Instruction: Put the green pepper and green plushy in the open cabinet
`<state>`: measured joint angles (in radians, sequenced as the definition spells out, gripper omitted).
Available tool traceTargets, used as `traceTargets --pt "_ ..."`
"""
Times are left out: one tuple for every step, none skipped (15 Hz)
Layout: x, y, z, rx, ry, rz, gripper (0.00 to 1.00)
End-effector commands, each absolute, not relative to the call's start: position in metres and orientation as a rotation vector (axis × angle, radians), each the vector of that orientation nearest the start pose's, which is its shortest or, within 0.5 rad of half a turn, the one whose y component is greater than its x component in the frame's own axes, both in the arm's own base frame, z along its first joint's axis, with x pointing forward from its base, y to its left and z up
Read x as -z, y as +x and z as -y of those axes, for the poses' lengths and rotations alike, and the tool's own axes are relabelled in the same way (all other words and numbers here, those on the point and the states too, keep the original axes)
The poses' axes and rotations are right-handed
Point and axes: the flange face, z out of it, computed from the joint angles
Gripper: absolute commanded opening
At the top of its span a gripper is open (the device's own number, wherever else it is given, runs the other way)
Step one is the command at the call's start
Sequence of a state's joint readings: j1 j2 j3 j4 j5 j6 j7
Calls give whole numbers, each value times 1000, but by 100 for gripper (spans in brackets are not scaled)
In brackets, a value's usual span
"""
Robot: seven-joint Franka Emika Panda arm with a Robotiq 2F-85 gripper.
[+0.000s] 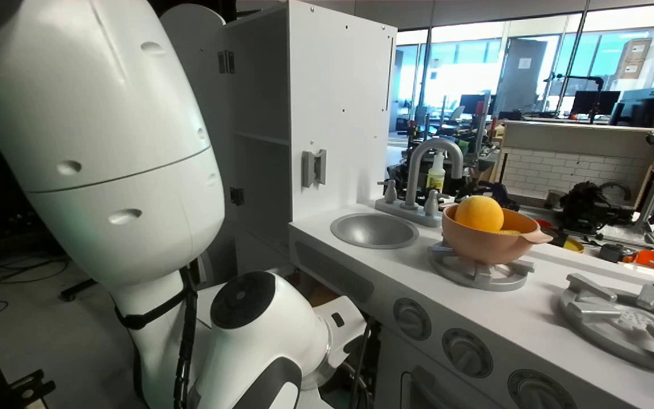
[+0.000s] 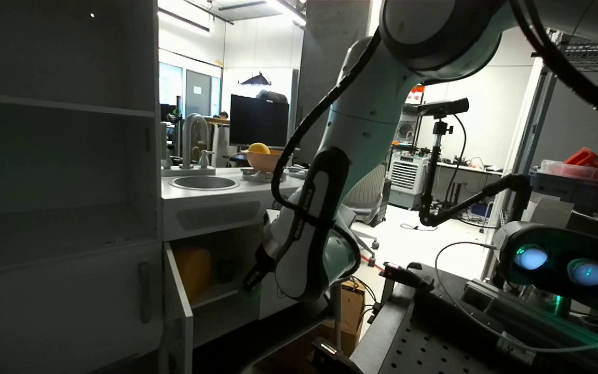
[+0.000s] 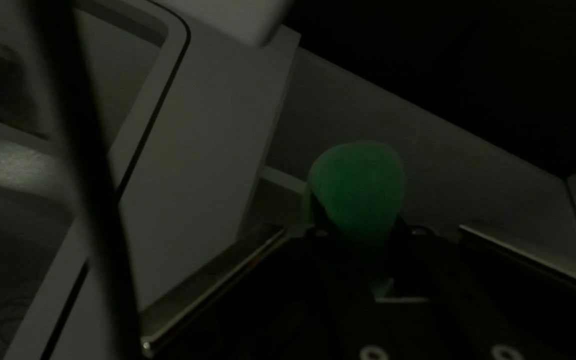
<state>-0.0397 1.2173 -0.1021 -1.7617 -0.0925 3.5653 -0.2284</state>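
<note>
Clutching the green plushy [image 3: 360, 180], the gripper [image 2: 253, 280] hangs clamped on the soft lump at the mouth of the open cabinet [image 2: 216, 299] — whether the toy is inside or just outside cannot be told. The cabinet's white door [image 2: 175, 311] stands swung outward. Inside, an orange object [image 2: 193, 267] sits near the door; beside it, a dark shape [image 2: 225, 270] is too dim to identify. Directly above the cabinet, a gray sink [image 1: 374, 230] is set into the white counter [image 1: 412, 272]. Also above, off to the side away from the door, a peach bowl [image 1: 474, 241] — a round orange fruit [image 1: 479, 213] in it — rests on a burner [image 1: 485, 278]. On the door's side, a tall white cupboard [image 1: 341, 85] rises just beside the cabinet.
</note>
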Motion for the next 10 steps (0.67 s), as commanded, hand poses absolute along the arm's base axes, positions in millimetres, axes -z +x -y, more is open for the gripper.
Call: traceTargets --pt "12 598 60 1163 -3063 429 6" --pt "6 600 58 1174 -3057 428 6" --pt "2 602 55 1187 -3051 430 6" --pt "-3 605 51 1203 -3045 429 6" --pt "-5 609 48 1220 -3038 432 6" --pt "-4 612 44 1236 -3034 437 6" --pt "-1 615 41 1249 -3032 449 6" --pt "5 617 37 1257 -3029 456 6" --pt "11 619 33 1260 -3025 455 6" --pt "17 620 30 1261 -3017 452 6"
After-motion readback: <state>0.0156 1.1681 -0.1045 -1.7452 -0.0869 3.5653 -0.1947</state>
